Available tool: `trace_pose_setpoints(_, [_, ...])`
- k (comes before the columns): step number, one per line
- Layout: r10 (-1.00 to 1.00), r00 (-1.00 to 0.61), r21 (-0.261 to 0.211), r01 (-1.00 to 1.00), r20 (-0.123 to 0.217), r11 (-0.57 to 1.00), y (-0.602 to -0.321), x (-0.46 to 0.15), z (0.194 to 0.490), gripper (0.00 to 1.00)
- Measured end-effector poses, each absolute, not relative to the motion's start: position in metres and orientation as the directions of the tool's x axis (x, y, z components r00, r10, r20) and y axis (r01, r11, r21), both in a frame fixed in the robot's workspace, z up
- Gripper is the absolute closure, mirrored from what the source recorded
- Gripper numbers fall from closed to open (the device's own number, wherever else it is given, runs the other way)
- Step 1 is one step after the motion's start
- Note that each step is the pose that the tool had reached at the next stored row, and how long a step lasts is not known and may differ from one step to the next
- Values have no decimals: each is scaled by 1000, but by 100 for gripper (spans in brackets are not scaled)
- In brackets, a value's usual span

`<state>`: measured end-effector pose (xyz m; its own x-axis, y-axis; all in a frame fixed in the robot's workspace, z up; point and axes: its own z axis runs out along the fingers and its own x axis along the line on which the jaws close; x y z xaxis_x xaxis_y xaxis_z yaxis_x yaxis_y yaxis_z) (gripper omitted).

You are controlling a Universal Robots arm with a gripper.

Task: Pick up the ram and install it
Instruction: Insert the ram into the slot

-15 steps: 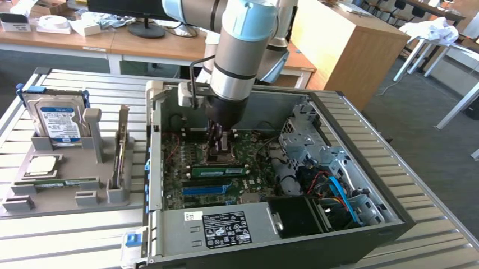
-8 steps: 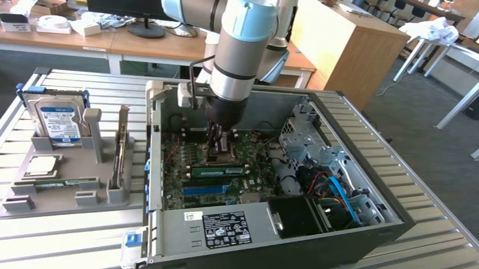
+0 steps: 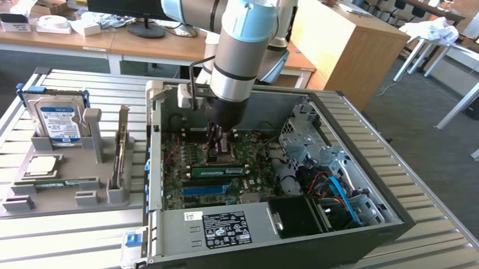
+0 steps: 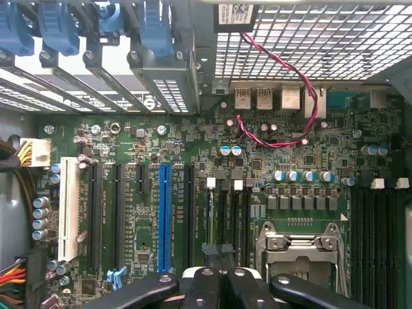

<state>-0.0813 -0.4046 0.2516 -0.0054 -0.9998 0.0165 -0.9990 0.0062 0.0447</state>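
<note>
Pincer (image 3: 217,150) closed, empty — lowered inside the open computer case (image 3: 359,168) over the motherboard (image 4: 193,161). Ram (image 3: 219,171) lies seated in a motherboard slot, just beside the fingertips — toward the bench's (image 3: 67,235) near edge.

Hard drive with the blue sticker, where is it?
The hard drive stands upright in the grey holder on the exterior view's left, outside the computer case, behind the square silver chip.
</note>
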Motion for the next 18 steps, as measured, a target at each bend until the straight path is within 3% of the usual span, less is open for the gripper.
trace_pose_setpoints(18, [-1000, -5, 45, -999, 15, 6, -407, -81, 245, 90])
